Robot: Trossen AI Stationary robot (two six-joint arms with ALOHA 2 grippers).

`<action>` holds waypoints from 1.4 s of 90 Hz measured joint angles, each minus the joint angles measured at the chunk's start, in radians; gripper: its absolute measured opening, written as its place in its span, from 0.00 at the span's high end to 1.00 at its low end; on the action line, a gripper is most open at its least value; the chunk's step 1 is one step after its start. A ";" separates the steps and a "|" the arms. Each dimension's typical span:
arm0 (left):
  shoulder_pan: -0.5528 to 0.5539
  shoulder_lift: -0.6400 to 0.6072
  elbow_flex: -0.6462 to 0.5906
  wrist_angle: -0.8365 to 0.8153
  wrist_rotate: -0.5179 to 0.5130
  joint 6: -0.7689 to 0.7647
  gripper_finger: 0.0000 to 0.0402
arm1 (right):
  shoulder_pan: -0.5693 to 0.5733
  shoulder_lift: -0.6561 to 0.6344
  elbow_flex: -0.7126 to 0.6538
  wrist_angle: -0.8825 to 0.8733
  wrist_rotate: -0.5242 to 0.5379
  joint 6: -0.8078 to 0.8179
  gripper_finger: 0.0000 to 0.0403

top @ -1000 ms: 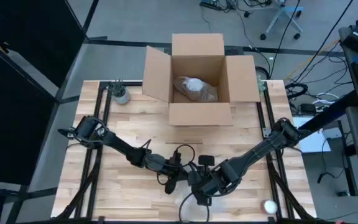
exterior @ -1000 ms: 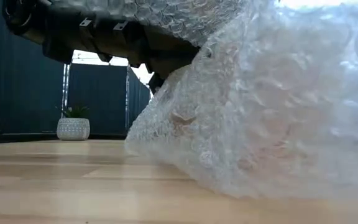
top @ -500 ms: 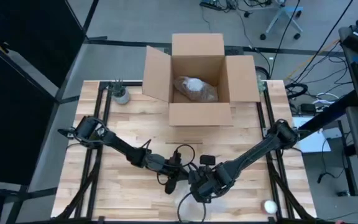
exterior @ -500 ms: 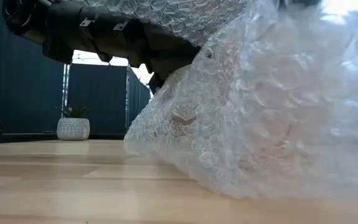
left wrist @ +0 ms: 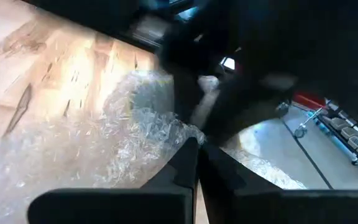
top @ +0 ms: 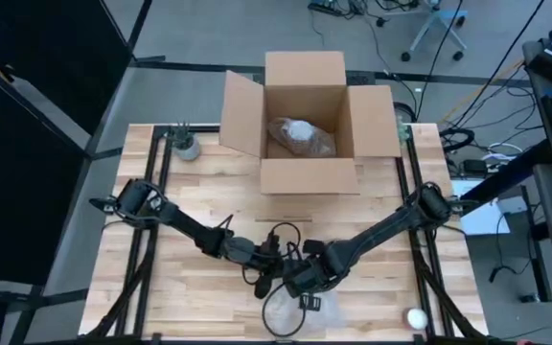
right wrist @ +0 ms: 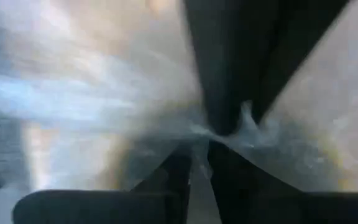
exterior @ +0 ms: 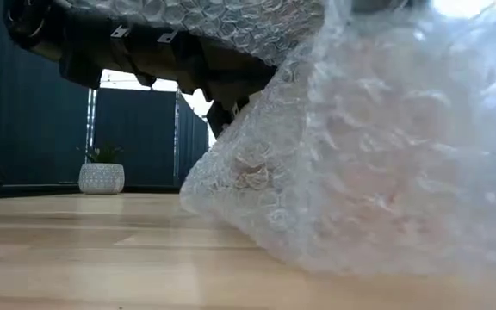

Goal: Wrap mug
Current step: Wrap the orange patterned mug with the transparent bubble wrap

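At the near edge of the desk (top: 190, 192), close to its middle, my two tools meet over a crumpled sheet of bubble wrap (top: 295, 311). My right tool (top: 305, 286) sits at the sheet's far edge, and its wrist view shows both fingers pinched narrow on a fold of the plastic. My left tool (top: 268, 278) is just beside it, on the left side of the sheet, fingers drawn almost together with wrap bunched in front of the tips; I judge it is also gripping the film, though the contact itself is blurred.

From both tools the bundle lies toward the near edge of the desk, directly below and in front of the fingertips. The right tool is slightly nearer its centre. In the low view the wrap rises as a tall tented mound resting on the wood, lifted at its top.

I cannot see the mug through the film, so I cannot tell which way it points or how its long axis runs.

Farther out, well apart from the tools, an open cardboard box (top: 308, 120) stands at the far side, with a wrapped bundle (top: 300, 136) inside.
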 joint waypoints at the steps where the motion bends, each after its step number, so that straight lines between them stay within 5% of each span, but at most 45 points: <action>1: 0.000 0.000 0.000 0.000 0.000 0.000 1.00 | 0.001 -0.001 0.006 -0.007 0.000 -0.004 0.90; 55: 0.000 0.000 0.000 0.000 0.000 0.000 1.00 | 0.000 0.000 0.198 -0.273 0.092 -0.099 0.90; 83: 0.000 0.000 0.000 0.000 0.000 0.000 1.00 | 0.004 0.008 0.012 -0.126 0.113 0.028 0.89; 104: 0.000 0.000 0.000 0.000 -0.001 0.000 1.00 | -0.001 0.005 -0.076 -0.070 0.109 0.074 0.74; 126: -0.001 0.000 -0.001 -0.004 0.000 0.000 1.00 | -0.028 -0.005 0.077 -0.270 0.032 0.007 0.57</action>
